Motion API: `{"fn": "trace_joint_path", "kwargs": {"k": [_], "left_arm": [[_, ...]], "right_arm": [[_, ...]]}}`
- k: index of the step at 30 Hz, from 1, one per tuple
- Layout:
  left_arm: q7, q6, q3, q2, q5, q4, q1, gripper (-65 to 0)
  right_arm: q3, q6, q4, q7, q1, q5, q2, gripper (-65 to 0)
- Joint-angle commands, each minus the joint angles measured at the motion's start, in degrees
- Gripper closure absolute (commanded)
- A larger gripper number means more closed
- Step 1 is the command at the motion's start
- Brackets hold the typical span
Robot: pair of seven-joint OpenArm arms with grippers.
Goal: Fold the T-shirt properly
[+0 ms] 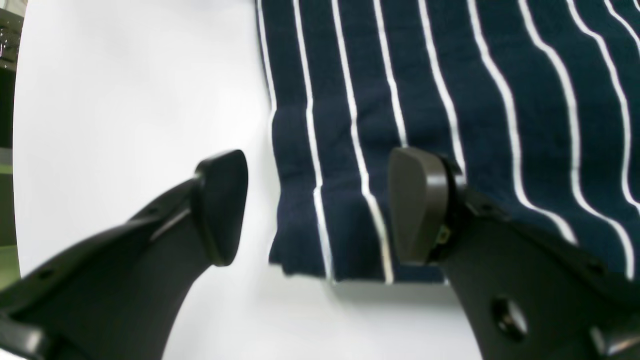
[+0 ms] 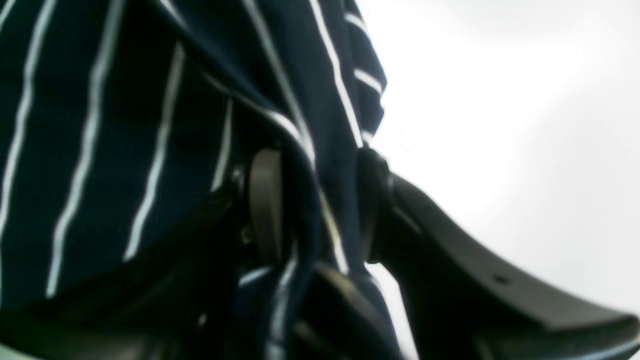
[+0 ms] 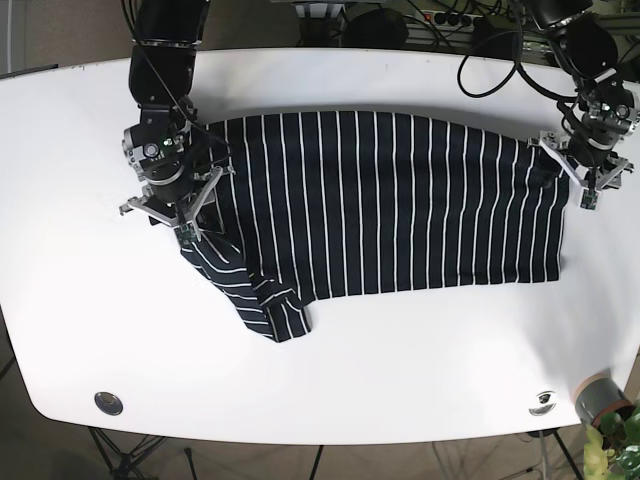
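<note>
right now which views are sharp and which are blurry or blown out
Base view: sharp and evenly lit, T-shirt stripes crisp on the white table. Left wrist view: stripes fairly clear though bowed by the lens, the open left gripper soft, the table nearly blown out. Right wrist view: blurriest, with dark smeared cloth bunched in the right gripper and a washed-out background.

We see the right end effector closing on a bunched fold of the T-shirt, dark navy cloth with thin white stripes. The fabric runs between the two fingers and drapes down over them, filling the left half of our view. To the right lies the bare white worktop. The whole picture is blurred.
</note>
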State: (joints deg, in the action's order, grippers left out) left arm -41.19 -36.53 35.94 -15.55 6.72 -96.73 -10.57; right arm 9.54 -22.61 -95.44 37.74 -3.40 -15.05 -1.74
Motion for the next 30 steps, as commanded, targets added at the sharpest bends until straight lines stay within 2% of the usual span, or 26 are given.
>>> {"fn": "trace_joint_path", "kwargs": {"k": [1,6,13,15,18,21,24,27,30], "left_arm": [[0.9,0.4,0.2,-1.1,0.4,-0.8,1.9,-41.4],[0.8,0.4,0.2,-1.1,0.3,-0.8,2.5,-41.4],[0.7,0.6,0.3,-1.1,0.3,-0.8,3.7,-41.8],[0.6,0.7,0.7,-1.1,0.2,-0.8,5.5,-42.1],[0.6,0.8,0.8,-1.0,0.2,1.4,7.7,-42.1],[0.6,0.8,0.8,-1.2,0.2,4.7,10.3,-42.2],[0.6,0.9,0.8,-1.8,0.2,9.0,13.6,-42.5],[0.5,3.0,0.1,-3.5,0.1,13.8,16.2,-47.8],[0.7,7.7,-2.2,-5.1,0.2,19.4,19.9,-54.0]], "right_arm": [[-0.1,-0.03,-1.0,-1.0,0.8,0.1,0.1,-21.6],[-0.1,-0.03,-0.2,-1.1,0.8,0.2,1.6,-21.4],[0.2,-0.03,3.5,-1.3,2.6,0.2,1.6,-20.5],[0.2,-0.03,4.0,-1.3,2.7,0.2,1.5,-15.9],[0.2,-0.03,2.9,-1.1,3.3,0.1,1.5,-1.4],[0.2,-0.03,1.1,-0.9,3.2,0.1,1.5,-3.6],[0.2,-0.03,-0.9,-0.9,3.2,0.1,1.5,-2.1],[0.2,-0.03,-2.8,-0.8,3.1,0.1,1.7,-2.2],[0.2,-0.03,-3.7,-0.8,3.1,0.1,1.7,-2.2]]}}
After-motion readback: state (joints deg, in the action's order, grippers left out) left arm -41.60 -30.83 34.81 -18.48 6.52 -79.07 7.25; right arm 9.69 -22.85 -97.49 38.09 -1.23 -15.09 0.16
